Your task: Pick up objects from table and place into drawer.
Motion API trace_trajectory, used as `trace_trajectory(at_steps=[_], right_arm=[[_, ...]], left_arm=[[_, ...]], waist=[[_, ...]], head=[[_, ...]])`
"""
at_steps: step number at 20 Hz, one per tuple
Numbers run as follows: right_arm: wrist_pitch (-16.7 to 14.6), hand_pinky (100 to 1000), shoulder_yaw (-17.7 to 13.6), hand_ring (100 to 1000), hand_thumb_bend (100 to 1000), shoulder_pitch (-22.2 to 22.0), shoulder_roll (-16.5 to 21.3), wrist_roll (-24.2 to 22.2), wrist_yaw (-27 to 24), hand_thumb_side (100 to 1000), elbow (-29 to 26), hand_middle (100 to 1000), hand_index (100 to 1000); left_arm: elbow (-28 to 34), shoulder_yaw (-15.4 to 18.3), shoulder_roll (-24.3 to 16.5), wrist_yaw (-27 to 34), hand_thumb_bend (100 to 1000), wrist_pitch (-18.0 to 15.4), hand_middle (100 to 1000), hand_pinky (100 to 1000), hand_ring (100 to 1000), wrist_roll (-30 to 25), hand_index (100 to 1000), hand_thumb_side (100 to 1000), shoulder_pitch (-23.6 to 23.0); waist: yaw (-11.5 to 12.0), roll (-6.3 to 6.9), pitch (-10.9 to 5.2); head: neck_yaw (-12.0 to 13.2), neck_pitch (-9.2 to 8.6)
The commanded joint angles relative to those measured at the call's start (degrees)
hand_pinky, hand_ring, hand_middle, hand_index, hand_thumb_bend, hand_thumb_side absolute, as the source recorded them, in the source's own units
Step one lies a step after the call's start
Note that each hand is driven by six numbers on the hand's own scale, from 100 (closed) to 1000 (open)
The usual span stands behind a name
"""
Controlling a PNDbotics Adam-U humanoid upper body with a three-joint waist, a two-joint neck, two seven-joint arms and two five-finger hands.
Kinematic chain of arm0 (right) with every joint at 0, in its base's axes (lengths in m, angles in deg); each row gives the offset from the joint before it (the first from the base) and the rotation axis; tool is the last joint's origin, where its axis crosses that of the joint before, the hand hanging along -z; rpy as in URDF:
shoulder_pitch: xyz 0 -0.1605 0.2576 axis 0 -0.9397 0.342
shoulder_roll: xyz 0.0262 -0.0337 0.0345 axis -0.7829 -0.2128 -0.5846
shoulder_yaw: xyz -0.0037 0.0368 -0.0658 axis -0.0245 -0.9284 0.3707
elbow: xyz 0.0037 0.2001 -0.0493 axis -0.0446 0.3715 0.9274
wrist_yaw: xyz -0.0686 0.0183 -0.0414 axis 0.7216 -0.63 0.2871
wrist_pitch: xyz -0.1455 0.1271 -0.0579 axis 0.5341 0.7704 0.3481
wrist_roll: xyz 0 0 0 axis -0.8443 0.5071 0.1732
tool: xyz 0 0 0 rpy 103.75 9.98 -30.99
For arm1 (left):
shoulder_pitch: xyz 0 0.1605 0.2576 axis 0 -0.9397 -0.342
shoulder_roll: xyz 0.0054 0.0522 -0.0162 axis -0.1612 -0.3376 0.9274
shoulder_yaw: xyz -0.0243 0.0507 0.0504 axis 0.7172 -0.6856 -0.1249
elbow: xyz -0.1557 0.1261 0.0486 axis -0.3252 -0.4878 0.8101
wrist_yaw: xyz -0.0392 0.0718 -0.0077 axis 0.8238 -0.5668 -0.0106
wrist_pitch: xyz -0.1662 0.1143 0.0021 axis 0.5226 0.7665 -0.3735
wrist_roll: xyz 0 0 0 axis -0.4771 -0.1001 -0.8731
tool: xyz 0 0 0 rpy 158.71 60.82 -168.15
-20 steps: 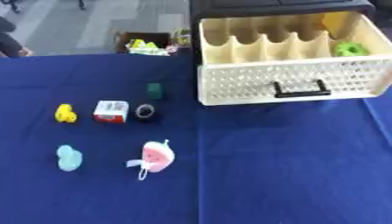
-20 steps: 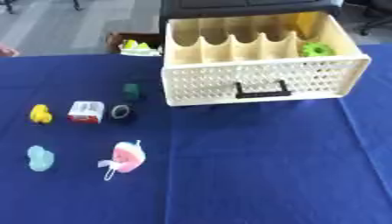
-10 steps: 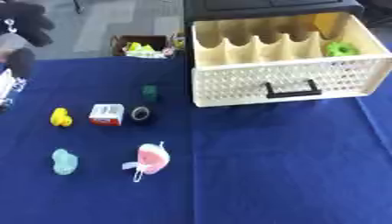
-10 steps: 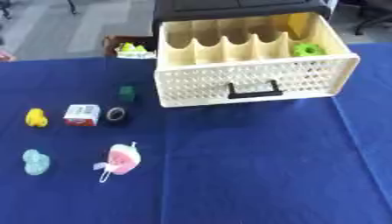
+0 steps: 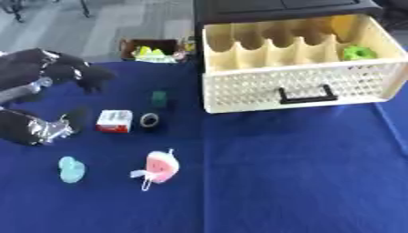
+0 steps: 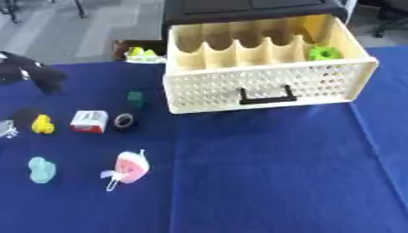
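Hovering left hand [image 5: 48, 73] with fingers curled, empty, above yellow toy [image 6: 41, 124], drawer [image 5: 299, 73] pulled open toward viewer.

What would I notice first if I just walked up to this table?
Probably the big cream drawer, pulled open at the back with a green toy inside. Then the small toys scattered on the blue table at the left, where the robot's black left hand hangs above them.
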Motion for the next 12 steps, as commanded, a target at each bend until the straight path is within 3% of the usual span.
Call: trace_trajectory(at_steps=[1,7,12], right_arm=[[0.2,638,-0.3,485,100,0.6,0.5,-0.2,-0.3,1000,-0.6,430,869],[0.3,645,-0.5,485,100,0.1,0.1,-0.6,-0.3,1000,-0.6,429,869],[0.6,649,-0.6,482,100,-0.5,-0.2,-0.8,-0.5,1000,-0.6,424,866]], left_arm=[[-0.2,-2.1,-1.9,-0.1,100,2.1,627,513,543,-4.4,998,975,1.9],[0.3,-4.4,-0.5,-0.3,100,10.7,628,515,551,-7.8,928,1000,3.7],[0.7,-6.6,0.8,-1.7,100,13.9,656,547,579,-6.6,873,1000,5.0]], waist=[[-0.1,-0.06,-1.01],[-0.1,-0.22,-0.88],[0.0,-0.34,-0.93]], head=[[0.5,-0.74],[0.9,-0.84],[1.3,-0.90]])
